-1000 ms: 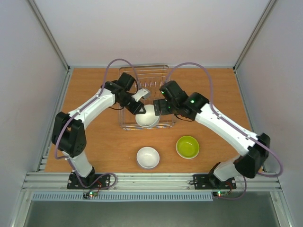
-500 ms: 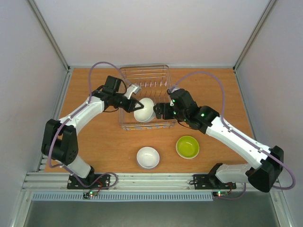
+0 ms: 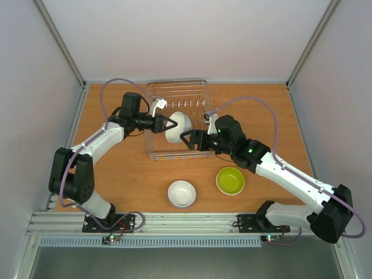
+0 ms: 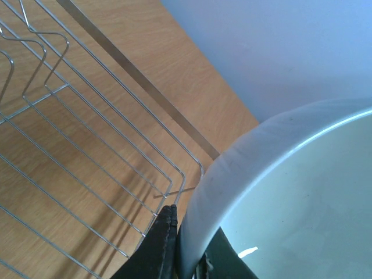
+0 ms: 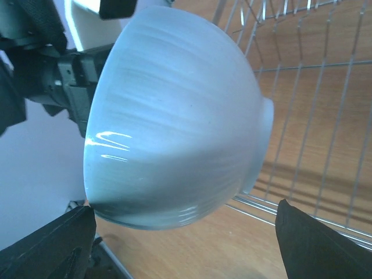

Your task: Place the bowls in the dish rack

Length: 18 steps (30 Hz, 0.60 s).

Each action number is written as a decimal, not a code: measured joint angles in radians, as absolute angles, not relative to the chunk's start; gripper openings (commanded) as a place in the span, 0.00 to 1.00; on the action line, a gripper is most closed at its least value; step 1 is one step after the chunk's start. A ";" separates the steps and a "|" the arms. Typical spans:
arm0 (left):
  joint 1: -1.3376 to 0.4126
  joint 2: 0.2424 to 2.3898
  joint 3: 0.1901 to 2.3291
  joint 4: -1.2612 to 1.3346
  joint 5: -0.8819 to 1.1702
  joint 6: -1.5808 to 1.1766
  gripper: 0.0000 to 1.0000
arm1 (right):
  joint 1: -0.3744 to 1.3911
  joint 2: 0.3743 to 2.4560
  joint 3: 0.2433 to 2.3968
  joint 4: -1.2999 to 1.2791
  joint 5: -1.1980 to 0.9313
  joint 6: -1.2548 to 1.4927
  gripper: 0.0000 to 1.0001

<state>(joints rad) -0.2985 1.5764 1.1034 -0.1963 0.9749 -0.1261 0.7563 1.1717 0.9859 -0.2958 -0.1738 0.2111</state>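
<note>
My left gripper [image 3: 167, 123] is shut on the rim of a pale grey-white bowl [image 3: 178, 127] and holds it tipped on its side above the dish rack [image 3: 174, 82]. In the left wrist view the fingers [image 4: 165, 244] pinch the bowl's rim [image 4: 279, 192] over the rack wires [image 4: 184, 181]. My right gripper [image 3: 187, 139] is open just right of the bowl. In the right wrist view the bowl [image 5: 174, 116] hangs between its wide-apart fingers [image 5: 317, 244], untouched. A white bowl [image 3: 181, 193] and a yellow-green bowl [image 3: 230, 180] sit on the table in front of the rack.
The rack's wire floor and prongs [image 5: 314, 116] lie behind the held bowl. The wooden table [image 3: 116, 174] is walled by pale panels on three sides. A metal rail [image 3: 174, 221] runs along the near edge.
The left gripper has lifted the bowl off the rack's front part, moved it back and tipped it on its side. The right gripper has moved slightly left toward the bowl and stays open.
</note>
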 measured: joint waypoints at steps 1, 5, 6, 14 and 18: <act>-0.299 1.576 1.098 -0.185 0.987 -0.135 0.01 | 0.756 1.172 0.982 -0.279 -0.184 0.217 0.85; -0.297 1.576 1.079 -0.147 1.028 -0.166 0.00 | 0.756 1.176 0.974 -0.228 -0.205 0.228 0.86; -0.297 1.576 1.077 -0.141 1.034 -0.170 0.00 | 0.756 1.177 0.974 -0.220 -0.208 0.228 0.85; -0.296 1.576 1.062 -0.100 1.054 -0.202 0.00 | 0.752 1.201 0.974 -0.180 -0.241 0.232 0.81; -0.294 1.576 1.057 -0.078 1.058 -0.211 0.01 | 0.752 1.212 0.974 -0.165 -0.250 0.236 0.78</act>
